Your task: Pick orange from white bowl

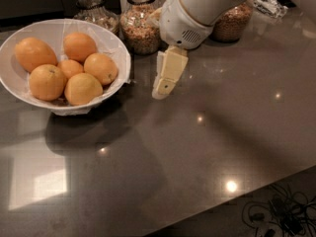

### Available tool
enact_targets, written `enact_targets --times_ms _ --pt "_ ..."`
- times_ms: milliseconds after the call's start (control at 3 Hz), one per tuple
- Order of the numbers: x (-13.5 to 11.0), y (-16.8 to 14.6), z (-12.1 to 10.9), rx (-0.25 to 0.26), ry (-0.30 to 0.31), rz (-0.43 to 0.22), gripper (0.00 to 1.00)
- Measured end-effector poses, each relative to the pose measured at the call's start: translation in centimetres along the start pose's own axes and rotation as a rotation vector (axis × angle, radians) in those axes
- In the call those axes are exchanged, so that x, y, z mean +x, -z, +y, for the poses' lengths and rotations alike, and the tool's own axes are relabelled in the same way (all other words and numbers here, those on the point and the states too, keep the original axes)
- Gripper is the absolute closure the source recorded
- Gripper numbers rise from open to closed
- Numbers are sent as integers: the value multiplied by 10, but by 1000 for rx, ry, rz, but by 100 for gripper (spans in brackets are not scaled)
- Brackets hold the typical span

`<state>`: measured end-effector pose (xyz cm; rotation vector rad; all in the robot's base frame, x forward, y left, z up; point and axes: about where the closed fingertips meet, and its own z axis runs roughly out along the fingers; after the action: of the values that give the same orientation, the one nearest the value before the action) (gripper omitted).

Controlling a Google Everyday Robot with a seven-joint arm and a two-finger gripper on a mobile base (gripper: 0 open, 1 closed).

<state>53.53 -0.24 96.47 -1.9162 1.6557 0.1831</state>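
The white bowl point(116, 47) stands at the left of the dark countertop and holds several orange fruits. The orange point(32, 54), the largest and oval, lies at the bowl's back left. My gripper point(164, 87) hangs from the white arm, pointing down at the counter just right of the bowl. It is well apart from the orange and above the counter surface. Its fingers are wide apart and hold nothing.
Smaller rounder oranges point(79, 46) and a paler yellowish fruit point(83, 88) share the bowl. Three glass jars point(140, 29) stand at the back, the right one partly hidden by the arm. The counter's front edge runs lower right, with cables point(276, 214) below.
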Motion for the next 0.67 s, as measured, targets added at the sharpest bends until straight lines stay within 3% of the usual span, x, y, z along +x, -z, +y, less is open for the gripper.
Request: enact_targets --times_ms 667 --pt "-120 -23 -35 -19 223 -187 0"
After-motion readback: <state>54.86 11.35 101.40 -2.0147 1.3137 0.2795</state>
